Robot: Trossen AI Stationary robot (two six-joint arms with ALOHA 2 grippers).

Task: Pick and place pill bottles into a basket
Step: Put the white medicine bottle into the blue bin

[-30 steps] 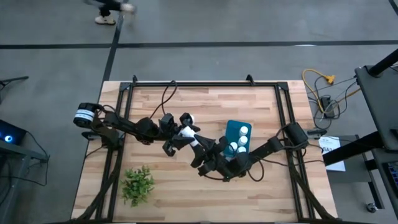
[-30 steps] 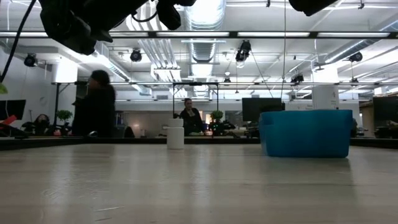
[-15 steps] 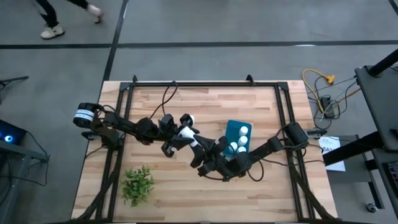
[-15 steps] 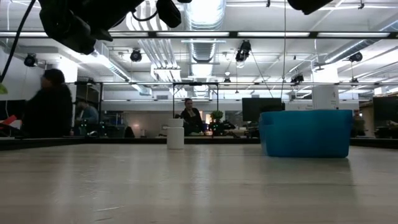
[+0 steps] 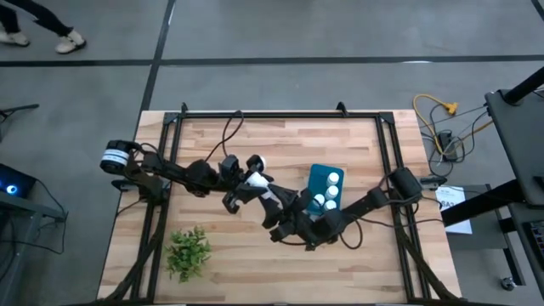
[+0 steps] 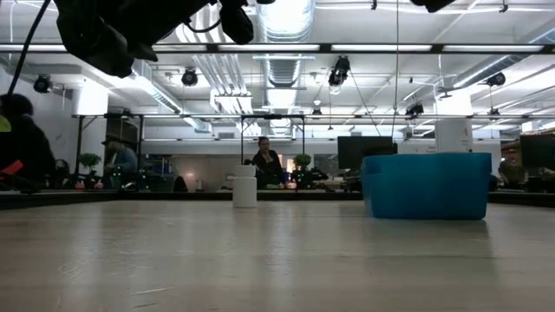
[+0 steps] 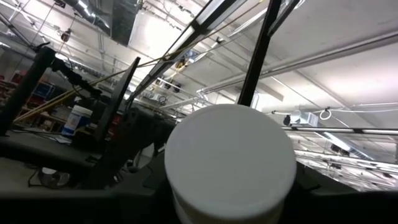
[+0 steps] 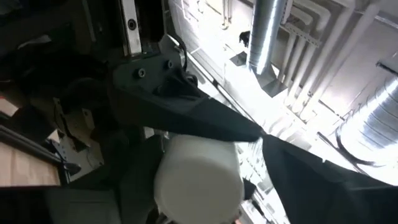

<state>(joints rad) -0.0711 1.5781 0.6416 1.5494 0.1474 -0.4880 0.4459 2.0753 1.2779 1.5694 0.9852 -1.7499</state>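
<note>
My left gripper (image 5: 251, 182) is shut on a white pill bottle (image 7: 230, 162), held up above the table's middle. My right gripper (image 5: 275, 202) is right beside it, on its near right. That bottle also shows in the right wrist view (image 8: 199, 174), under the left arm's dark fingers. Another pill bottle (image 5: 255, 161) stands upright on its base on the table (image 6: 244, 188). The teal basket (image 5: 315, 175) stands to the right with several white bottles inside, and it shows in the low view (image 6: 427, 186). My left gripper holds the pill bottle by its body, below the cap (image 7: 230, 205). The bottle itself hides the place of contact in the left wrist view. The round cap end (image 7: 230, 155) sticks out free past the fingers. The bottle is lifted clear of the table.
A green leafy plant (image 5: 188, 252) stands at the near left of the wooden table. A black frame runs around the table's edges (image 5: 255, 113). People are in the room beyond the far edge.
Both arms and the bottles have kept still. A person beyond the table's far edge has walked off toward the left.
</note>
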